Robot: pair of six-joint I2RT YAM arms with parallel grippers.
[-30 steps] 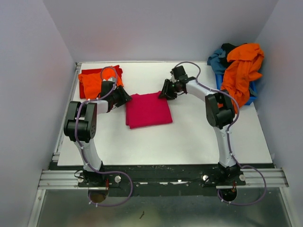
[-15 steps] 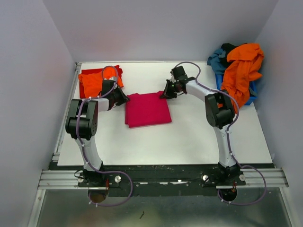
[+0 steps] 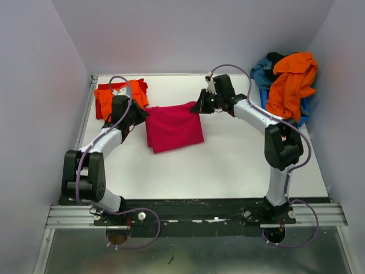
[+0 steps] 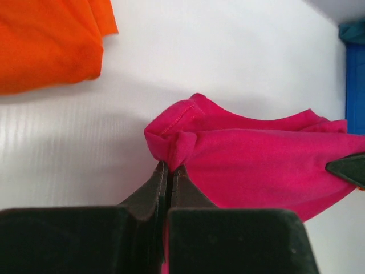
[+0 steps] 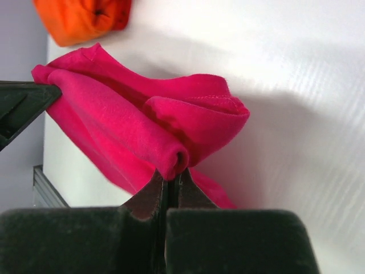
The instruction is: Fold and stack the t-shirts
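left gripper (image 4: 169, 169) — jaws pinched tight on the left far corner of the magenta t-shirt (image 3: 174, 127) | right gripper (image 5: 171, 174) — jaws clamped on its right far corner | magenta t-shirt: folded, mid-table (image 3: 228, 165), far edge raised between both grippers | folded orange and red t-shirts (image 3: 117, 96): table's far-left corner | loose t-shirts (image 3: 291, 80): heaped over blue bin (image 3: 306, 108), table's far-right edge

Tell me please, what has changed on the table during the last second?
The left claw and right claw shut on the far corners of the magenta t-shirt, lifted that edge and dragged it slightly leftward, toward the orange t-shirt. That stack and the clothes pile at the right stayed put.
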